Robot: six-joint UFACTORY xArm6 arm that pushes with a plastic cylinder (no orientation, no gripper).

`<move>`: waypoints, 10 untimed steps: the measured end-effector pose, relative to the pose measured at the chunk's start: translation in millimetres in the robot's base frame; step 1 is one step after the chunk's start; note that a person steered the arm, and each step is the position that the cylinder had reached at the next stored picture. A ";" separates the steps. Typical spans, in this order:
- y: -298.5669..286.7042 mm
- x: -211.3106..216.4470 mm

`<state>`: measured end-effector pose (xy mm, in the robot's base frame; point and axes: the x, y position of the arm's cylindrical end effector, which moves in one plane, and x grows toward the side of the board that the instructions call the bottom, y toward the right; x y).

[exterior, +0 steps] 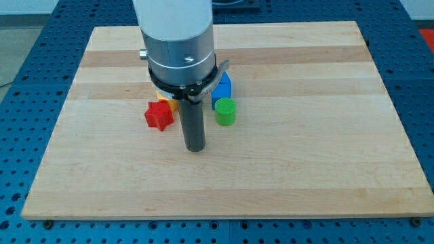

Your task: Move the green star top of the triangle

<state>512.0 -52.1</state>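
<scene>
Pale wooden worktop (325, 169), board of joined planks, lying on a blue perforated base (413, 41).

Arm comes down from the view's top: white upper housing, silver metal collar (182, 59), then a straight dark rod. No pincer on this rig, so nothing to report as apart, together or clamped. My tip (196, 148) rests on bare wood a little left of the board's centre.

Blocks sit in one tight cluster just above the tip, partly tucked under the collar:
- Red star-shaped block (158, 116), to the upper left of my tip, close but apart from the rod.
- Small orange-yellow block (167, 103), only a sliver showing between the red star and the collar; shape cannot be made out.
- Green block (225, 112), to the upper right of my tip, near the rod but not touching. From here its top reads as round or lobed; I cannot confirm a star outline.
- Blue block (222, 89), directly above the green one and touching or nearly so; its left part is hidden by the collar, shape unclear.

Green block lies at the cluster's right, below the blue one. No triangle can be identified with certainty among the visible pieces.
</scene>
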 end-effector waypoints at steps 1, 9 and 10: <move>0.0 -1.5; 135.3 -59.6; 122.9 -6.5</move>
<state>505.5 70.8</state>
